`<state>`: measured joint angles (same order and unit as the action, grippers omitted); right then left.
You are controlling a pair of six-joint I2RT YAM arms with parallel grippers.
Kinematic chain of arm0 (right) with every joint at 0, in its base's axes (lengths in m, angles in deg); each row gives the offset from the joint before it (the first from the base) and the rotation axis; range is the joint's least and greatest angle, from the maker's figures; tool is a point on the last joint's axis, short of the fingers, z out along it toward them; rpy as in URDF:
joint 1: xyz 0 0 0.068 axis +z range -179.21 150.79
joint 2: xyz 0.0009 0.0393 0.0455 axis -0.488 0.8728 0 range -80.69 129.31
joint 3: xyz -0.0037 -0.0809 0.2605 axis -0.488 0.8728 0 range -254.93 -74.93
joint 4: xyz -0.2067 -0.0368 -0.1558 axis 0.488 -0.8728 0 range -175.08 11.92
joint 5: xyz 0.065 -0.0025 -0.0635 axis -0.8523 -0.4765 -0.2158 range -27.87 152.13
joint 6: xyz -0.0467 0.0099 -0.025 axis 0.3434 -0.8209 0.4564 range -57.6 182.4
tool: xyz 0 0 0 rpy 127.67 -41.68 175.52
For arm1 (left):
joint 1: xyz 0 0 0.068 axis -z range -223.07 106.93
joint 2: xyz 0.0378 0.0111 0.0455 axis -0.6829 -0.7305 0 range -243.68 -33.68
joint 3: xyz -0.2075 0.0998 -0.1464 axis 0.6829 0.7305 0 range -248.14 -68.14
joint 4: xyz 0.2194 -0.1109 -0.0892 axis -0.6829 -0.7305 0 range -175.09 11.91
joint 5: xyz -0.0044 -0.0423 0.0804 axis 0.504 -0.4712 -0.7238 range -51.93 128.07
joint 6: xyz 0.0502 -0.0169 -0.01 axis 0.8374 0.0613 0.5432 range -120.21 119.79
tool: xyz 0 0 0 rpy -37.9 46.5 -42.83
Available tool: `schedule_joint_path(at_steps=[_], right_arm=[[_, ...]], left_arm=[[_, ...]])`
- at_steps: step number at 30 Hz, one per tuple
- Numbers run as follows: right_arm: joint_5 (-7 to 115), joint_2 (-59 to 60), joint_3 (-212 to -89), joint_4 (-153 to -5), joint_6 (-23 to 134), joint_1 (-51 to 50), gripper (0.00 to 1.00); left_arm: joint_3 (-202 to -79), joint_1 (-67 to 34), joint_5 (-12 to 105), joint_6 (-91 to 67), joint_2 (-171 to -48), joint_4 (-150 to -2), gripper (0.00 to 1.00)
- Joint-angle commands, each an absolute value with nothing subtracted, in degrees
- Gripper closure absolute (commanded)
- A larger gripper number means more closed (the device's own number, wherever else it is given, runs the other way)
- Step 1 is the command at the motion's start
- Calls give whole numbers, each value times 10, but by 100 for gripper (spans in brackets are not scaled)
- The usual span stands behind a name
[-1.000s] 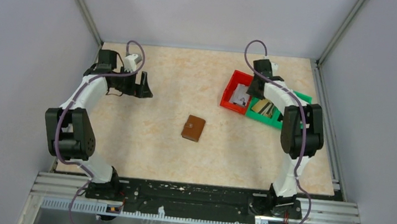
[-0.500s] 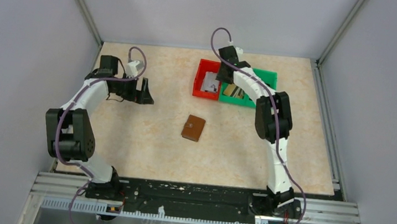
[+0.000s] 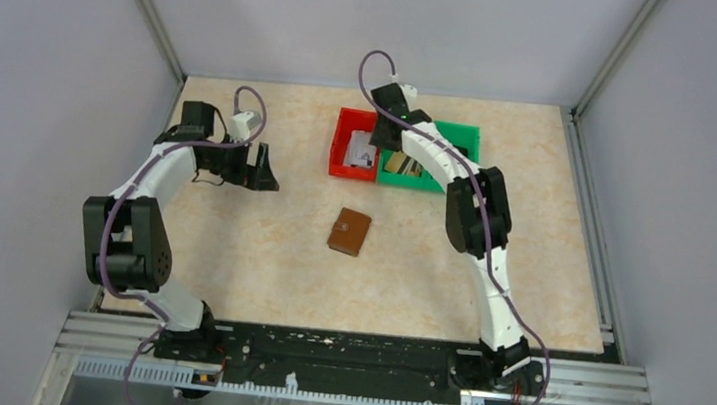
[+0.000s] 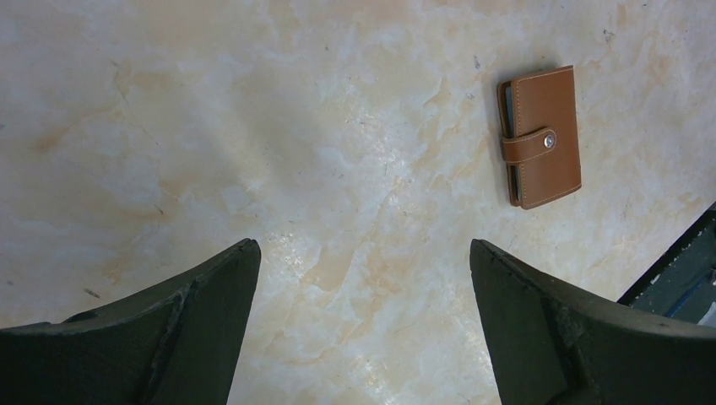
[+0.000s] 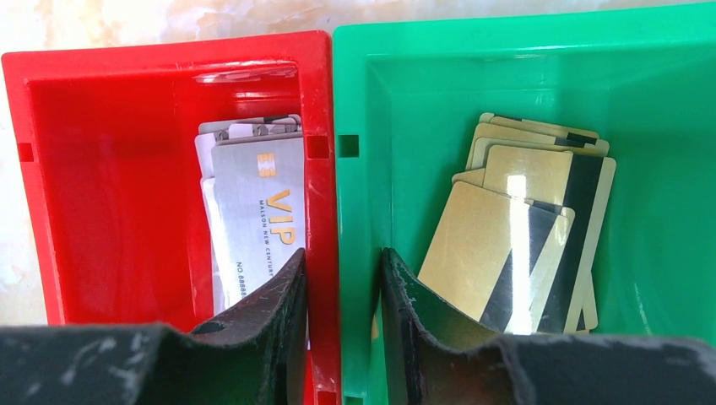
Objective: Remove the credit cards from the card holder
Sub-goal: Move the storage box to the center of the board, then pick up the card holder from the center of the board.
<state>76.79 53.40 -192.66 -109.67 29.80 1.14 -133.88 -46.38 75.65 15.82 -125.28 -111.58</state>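
Observation:
The brown leather card holder (image 3: 349, 232) lies closed on the table, its tab snapped; it also shows in the left wrist view (image 4: 543, 135). Any cards inside it are hidden. My left gripper (image 3: 266, 168) is open and empty above bare table (image 4: 363, 249), left of the holder. My right gripper (image 3: 380, 150) is shut (image 5: 342, 253) on the joined walls between a red bin (image 5: 101, 194) and a green bin (image 5: 405, 126). Silver credit cards (image 5: 253, 202) lie in the red bin and gold ones (image 5: 523, 228) in the green bin.
The red bin (image 3: 334, 160) and green bin (image 3: 467, 139) stand side by side at the back middle of the marbled table. Grey walls close in the left, right and back. The arm bases sit on the black rail at the near edge.
My right gripper has moved left, and both bins have slid left with it from the back right to the back middle. My left gripper has shifted slightly. The card holder has not moved.

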Motion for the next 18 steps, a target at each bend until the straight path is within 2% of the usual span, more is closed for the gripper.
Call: schedule_joint_path(at_steps=[1, 4, 10, 12, 18], right_arm=[[736, 513, -1976, -1060, 276, 24, 73], [767, 468, -1955, -1064, 285, 31, 41], [822, 328, -1805, -1032, 292, 58, 5], [806, 273, -1732, -1005, 290, 67, 2], [714, 146, -1521, -941, 261, 109, 1]], left_arm=[[-1342, -461, 770, 179, -1247, -1135, 1], [-1349, -461, 767, 184, -1249, -1147, 1], [-1383, -461, 785, 198, -1253, -1192, 1], [-1394, -461, 789, 198, -1252, -1203, 1], [-1398, -461, 798, 199, -1233, -1214, 1]])
